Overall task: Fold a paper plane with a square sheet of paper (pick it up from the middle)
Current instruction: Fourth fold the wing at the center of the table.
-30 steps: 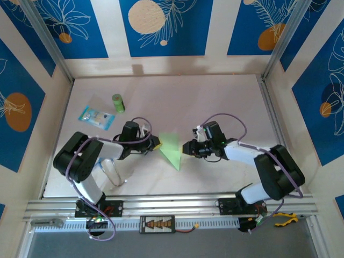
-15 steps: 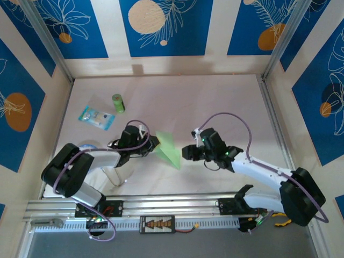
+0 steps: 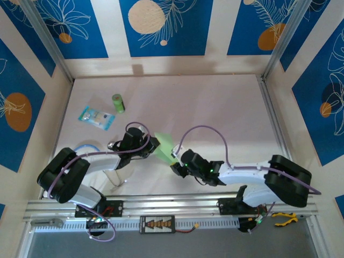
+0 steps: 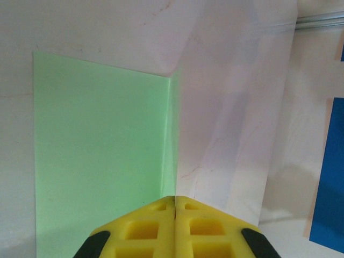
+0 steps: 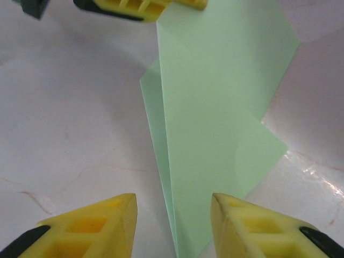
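Observation:
The square sheet of paper (image 3: 165,146) is pale green and folded into a slim pointed shape with a centre crease. It lies on the table between the two arms. My left gripper (image 3: 155,144) is shut on its upper left edge. In the left wrist view the yellow fingertips (image 4: 161,207) pinch the crease, and a flat green panel (image 4: 97,145) spreads to the left. My right gripper (image 3: 175,169) stands open at the pointed near end. The right wrist view has the paper (image 5: 215,107) running up between the right gripper's (image 5: 173,200) spread jaws without touching them.
A small green cylinder (image 3: 117,102) and a clear blue-printed packet (image 3: 97,116) lie at the back left. An aluminium rail (image 3: 172,205) runs along the near edge. Panel walls close in the table (image 3: 226,107) at the back and on both sides.
The right arm has swung left and toward the near edge, bringing its open gripper from the paper's right side to its pointed end. The left gripper stayed shut on the paper, which shifted slightly.

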{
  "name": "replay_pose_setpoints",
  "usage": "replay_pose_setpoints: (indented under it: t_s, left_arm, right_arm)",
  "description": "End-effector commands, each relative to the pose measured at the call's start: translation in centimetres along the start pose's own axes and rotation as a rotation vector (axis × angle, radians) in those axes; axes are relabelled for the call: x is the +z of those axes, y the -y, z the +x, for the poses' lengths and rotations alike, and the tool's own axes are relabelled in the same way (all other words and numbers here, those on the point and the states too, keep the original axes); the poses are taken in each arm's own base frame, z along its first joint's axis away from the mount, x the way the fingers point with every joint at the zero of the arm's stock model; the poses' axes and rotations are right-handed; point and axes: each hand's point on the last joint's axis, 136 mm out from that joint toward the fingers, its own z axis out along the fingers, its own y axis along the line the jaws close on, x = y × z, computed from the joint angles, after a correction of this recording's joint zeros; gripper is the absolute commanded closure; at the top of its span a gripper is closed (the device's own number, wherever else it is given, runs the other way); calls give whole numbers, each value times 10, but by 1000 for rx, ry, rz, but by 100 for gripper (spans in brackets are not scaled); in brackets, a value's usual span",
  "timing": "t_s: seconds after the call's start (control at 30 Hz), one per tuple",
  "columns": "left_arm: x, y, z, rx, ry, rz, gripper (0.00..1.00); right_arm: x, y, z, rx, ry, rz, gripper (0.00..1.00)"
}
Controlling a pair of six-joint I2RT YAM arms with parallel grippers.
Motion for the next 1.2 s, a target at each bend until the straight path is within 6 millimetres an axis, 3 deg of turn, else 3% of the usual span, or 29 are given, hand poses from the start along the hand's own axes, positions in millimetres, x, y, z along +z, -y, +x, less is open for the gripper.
replay_pose_setpoints:
  t_s: [0.0,0.13,0.33,0.73,0.93,1.03,1.17]
  left_arm:
    - [-3,8,-1,3,11,5,100]
    - [-3,9,-2,2,12,7,100]
    - [-2,14,-1,11,1,9,100]
    - [-5,15,-3,34,5,-11,100]
    - [-6,7,-3,65,0,-67,68]
    - [-5,1,-6,67,0,-93,62]
    - [-2,-5,-9,65,-18,-110,63]
  right_arm:
    - [8,4,-28,-77,89,81,59]
    - [18,-3,-23,-140,64,86,59]
    - [30,3,-14,-189,26,166,60]
    - [34,5,-8,-179,11,190,79]
    - [35,6,-4,-176,3,174,84]
    - [35,10,-4,-167,9,174,85]
    - [35,11,-5,-154,14,156,85]
